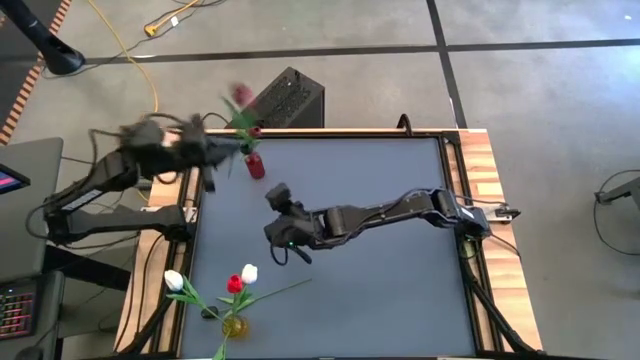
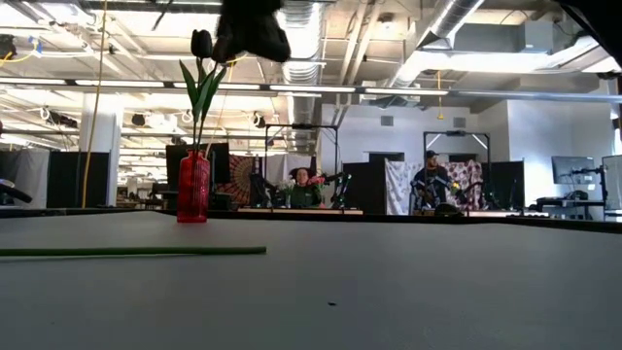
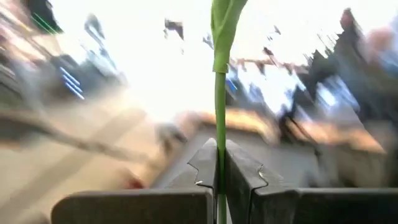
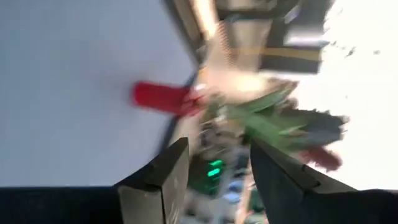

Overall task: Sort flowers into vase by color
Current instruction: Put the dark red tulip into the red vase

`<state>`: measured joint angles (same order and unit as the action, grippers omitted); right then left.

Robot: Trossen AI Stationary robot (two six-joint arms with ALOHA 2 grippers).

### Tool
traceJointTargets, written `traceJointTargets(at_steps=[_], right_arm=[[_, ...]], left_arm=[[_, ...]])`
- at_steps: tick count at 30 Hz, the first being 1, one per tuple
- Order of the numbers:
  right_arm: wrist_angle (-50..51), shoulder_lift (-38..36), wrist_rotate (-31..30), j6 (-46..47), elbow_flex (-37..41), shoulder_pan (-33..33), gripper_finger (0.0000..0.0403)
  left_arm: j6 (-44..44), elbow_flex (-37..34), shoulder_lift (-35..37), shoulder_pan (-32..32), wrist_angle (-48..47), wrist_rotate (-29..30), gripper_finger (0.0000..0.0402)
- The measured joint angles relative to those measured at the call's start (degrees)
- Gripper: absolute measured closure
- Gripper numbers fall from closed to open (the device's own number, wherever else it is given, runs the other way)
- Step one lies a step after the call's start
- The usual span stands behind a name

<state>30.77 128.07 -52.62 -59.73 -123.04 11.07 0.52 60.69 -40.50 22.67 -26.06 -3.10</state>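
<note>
My left gripper (image 1: 212,152) hovers at the table's far left, shut on a red-headed tulip (image 1: 242,96) with green leaves. Just beside it a red vase (image 1: 255,166) stands on the dark table, with a dark-headed tulip (image 2: 201,44) upright in it. My right gripper (image 1: 277,194) is open near the table's middle and points at the red vase (image 4: 161,98) with nothing between its fingers. The lower end of the held stem is hidden. My left gripper pinches the tulip's thin green stem (image 3: 219,134) between its two fingers, below a leaf. The fingers reach in roughly level from the table's left and lie across the stem. The stem stands about upright in the hold, its head above the fingers.
A yellow vase (image 1: 235,325) at the near left holds white tulips and a red one. A loose green stem (image 2: 131,252) lies flat on the table. A black box (image 1: 290,98) sits beyond the far edge. People sit in the room behind.
</note>
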Motion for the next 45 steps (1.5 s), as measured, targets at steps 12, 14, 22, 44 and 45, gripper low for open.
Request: traceJointTargets(at_steps=[12, 14, 22, 44, 45], right_arm=[[34.77, -2.04, 14.30, 45.18, 0.09, -4.03, 0.0243], [36.98, -3.47, 17.87, 48.38, 0.25, -5.28, 0.0255], [36.85, -12.46, 23.01, 51.70, 8.95, -8.96, 0.0306], [17.52, -25.35, 30.27, 51.94, 29.03, -11.84, 0.0328], [17.37, -25.35, 30.27, 51.94, 29.03, -11.84, 0.0328]], left_arm=[[-4.20, -9.84, 6.72, 13.49, 18.85, 7.00, 0.0401], [-2.38, -12.45, 5.68, 17.82, 21.45, 3.45, 0.0401], [7.99, -20.95, 4.34, 35.27, 33.10, -9.97, 0.0401], [19.34, -44.05, -5.46, 39.32, 71.44, -13.37, 0.0401], [18.97, -44.10, -6.52, 38.90, 72.06, -13.44, 0.0401]])
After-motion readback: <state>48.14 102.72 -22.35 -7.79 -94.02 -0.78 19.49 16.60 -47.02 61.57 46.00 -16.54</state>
